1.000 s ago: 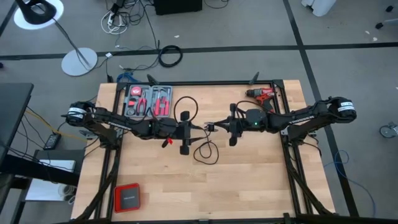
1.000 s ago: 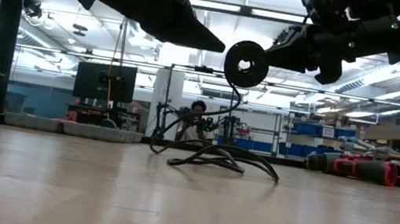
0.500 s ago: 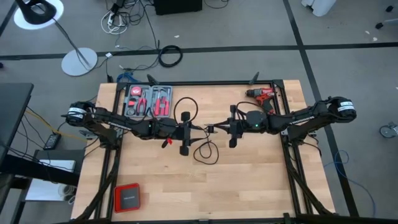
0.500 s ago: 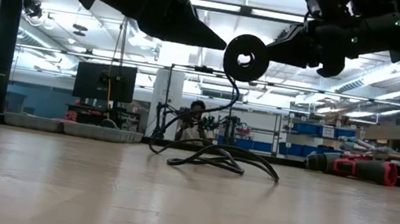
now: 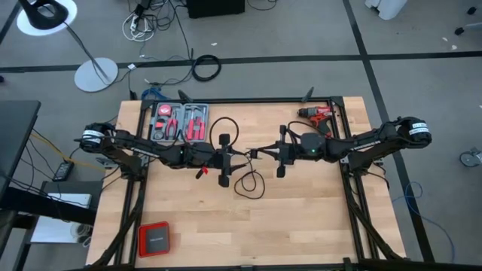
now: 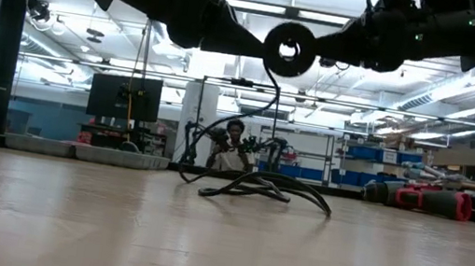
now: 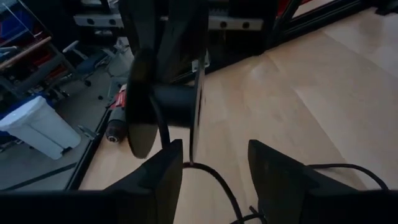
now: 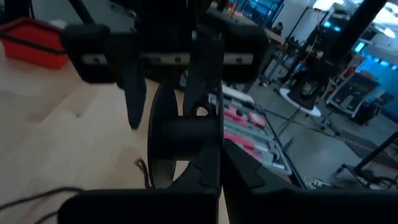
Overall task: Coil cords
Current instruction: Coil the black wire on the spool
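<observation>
A small black spool [image 6: 290, 49] hangs high over the table's middle, with my right gripper [image 8: 219, 177] shut on it. The thin black cord [image 6: 253, 184] drops from the spool and lies in loose loops on the wood [image 5: 251, 183]. My left gripper [image 7: 214, 174] faces the right one, level and open. The spool is by the tip of one of its fingers, not between the two; I cannot tell whether they touch it. My right gripper pinches the rim of one flange [image 8: 214, 140] of the spool between its two shut fingers. The fingers lie about level and come from the table's right. The spool is lifted clear, its axle level, and the cord hangs slack below it to the table.
A tray of red-handled tools [image 5: 179, 122] lies at the far left of the table. A red drill [image 5: 316, 114] lies at the far right and a red box [image 5: 154, 239] sits at the near left corner. A person [image 6: 233, 147] sits in the room beyond the table.
My right gripper has tipped upward and rolled a little, raising the spool level with the left gripper's fingertips. The cord's hanging part has been drawn up with it; the loops on the table have stayed put.
</observation>
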Available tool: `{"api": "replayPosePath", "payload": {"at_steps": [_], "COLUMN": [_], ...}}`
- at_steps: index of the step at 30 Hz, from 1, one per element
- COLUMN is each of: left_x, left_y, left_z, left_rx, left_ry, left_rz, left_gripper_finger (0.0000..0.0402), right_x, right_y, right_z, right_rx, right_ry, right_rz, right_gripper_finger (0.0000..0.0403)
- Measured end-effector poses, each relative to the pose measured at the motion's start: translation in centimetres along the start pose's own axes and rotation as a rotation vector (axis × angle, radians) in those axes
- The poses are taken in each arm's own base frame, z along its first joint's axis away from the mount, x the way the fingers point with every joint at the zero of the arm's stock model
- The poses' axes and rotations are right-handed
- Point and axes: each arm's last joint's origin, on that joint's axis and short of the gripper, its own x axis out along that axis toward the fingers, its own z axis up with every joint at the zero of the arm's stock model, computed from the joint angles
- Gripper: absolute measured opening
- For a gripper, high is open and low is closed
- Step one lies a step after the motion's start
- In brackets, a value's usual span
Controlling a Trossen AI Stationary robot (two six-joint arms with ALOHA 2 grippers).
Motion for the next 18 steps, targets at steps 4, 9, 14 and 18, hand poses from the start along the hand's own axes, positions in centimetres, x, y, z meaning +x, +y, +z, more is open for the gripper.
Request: {"api": "replayPosePath", "payload": {"at_steps": [4, 9, 14, 18], "left_x": [0.0, 0.0, 0.1, 0.1], "left_y": [0.1, 0.2, 0.1, 0.2], "left_z": [0.1, 0.2, -0.2, -0.3], "left_rx": [-0.003, -0.007, -0.010, -0.023], "left_ry": [-0.003, -0.018, 0.020, 0.045], "left_rz": [0.024, 0.037, 0.064, 0.096], "left_gripper_finger": [0.0186, 0.0186, 0.0186, 0.0186], "right_x": [0.0, 1.0, 2.0, 2.0], "right_y": [0.1, 0.8, 1.5, 1.7], "right_z": [0.2, -0.1, -0.9, -0.8], "right_rx": [0.003, 0.005, -0.036, -0.045], "right_ry": [-0.020, -0.070, -0.075, -0.079], "right_rz": [0.011, 0.019, -0.018, -0.015], "right_gripper_finger": [0.0000, 0.0000, 0.0000, 0.0000]}}
